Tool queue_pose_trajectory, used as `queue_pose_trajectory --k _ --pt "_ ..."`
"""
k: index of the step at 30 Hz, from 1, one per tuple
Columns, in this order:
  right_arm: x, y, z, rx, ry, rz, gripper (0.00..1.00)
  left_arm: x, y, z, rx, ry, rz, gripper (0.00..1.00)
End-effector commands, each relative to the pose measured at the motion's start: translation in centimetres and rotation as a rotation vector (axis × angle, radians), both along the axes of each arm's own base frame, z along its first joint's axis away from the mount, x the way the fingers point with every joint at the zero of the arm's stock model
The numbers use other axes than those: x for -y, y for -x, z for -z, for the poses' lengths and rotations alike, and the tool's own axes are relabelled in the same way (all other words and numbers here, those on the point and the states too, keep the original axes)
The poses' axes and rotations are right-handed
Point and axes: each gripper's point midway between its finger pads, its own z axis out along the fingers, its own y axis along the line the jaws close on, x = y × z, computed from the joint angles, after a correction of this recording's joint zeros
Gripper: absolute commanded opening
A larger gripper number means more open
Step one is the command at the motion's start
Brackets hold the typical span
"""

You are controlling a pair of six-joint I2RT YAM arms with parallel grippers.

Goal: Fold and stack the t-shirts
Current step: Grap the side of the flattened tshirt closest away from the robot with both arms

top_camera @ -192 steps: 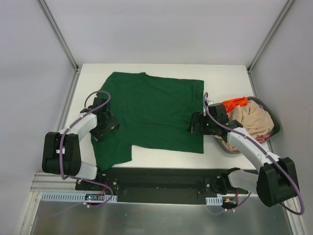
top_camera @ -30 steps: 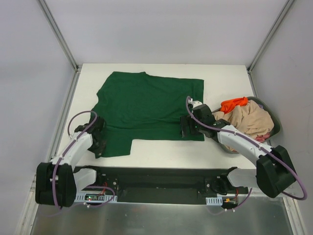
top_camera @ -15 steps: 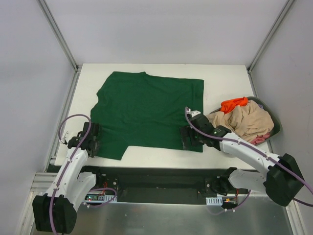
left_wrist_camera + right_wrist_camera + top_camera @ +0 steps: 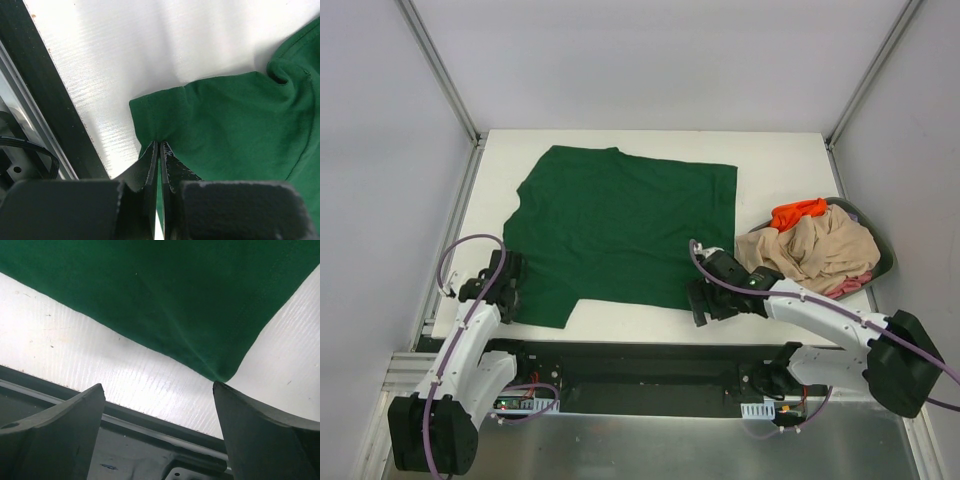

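White table (image 4: 780, 160), green t-shirt (image 4: 620, 225) spread flat centre-left, both arms now at its near edge.
L gripper (image 4: 159, 146) has its fingers pressed together, pinching the near-left corner, tugged out twd the table's near-left in the last sec. R gripper (image 4: 703, 300) has slid down the right hem to the near-right corner, fingers spread, holding nothing. Prob lining up a fold. Other shirts (image 4: 820, 250) wait in the basket (image 4: 883, 262), right.

**A robotics lab test cell**

White panels (image 4: 650, 60) in aluminium framing (image 4: 438, 70) enclosed a white corrugated surface (image 4: 780, 160). The left arm (image 4: 470, 345) and right arm (image 4: 830, 315), trailing purple cables (image 4: 450, 262), were bolted to a black rail (image 4: 650, 365) beside exposed wiring (image 4: 515, 400) and sheet metal (image 4: 650, 450).
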Motion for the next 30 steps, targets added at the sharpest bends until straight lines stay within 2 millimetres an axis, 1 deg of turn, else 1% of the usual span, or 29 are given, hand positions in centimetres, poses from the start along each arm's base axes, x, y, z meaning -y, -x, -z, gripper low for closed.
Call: queue_pose_trajectory --k 1,7,11,13,18,21,26,27,30 --pt "0.0 1.0 1.0 -0.048 0.025 -0.002 0.91 -1.0 0.7 -0.3 -0.007 -0.043 -0.026 0.00" --pt "0.2 -0.2 1.6 -0.029 0.086 0.007 0.91 -1.1 0.7 -0.6 0.001 -0.050 -0.019 0.00" --pt "0.5 -0.2 2.2 -0.046 0.124 0.010 0.90 -1.1 0.7 -0.5 -0.008 -0.053 -0.015 0.00" --pt "0.8 -0.1 2.5 -0.054 0.137 0.015 0.88 -1.1 0.7 -0.5 -0.013 -0.054 -0.012 0.00" --pt "1.2 0.3 3.0 -0.072 0.152 0.025 0.77 -1.1 0.7 -0.5 -0.018 -0.054 -0.015 0.00" --pt "1.2 0.4 3.2 -0.077 0.156 0.023 0.65 -1.1 0.6 -0.6 -0.017 -0.052 -0.015 0.00" --pt "1.8 0.1 3.4 -0.066 0.193 0.039 0.34 -0.9 0.6 -0.7 -0.017 -0.046 -0.006 0.00" --pt "1.8 0.0 3.4 -0.062 0.198 0.043 0.30 -0.9 0.8 -0.6 -0.020 -0.044 -0.010 0.00" --pt "2.1 0.0 3.3 -0.058 0.208 0.050 0.21 -0.8 1.0 -0.8 -0.018 -0.039 -0.007 0.00"
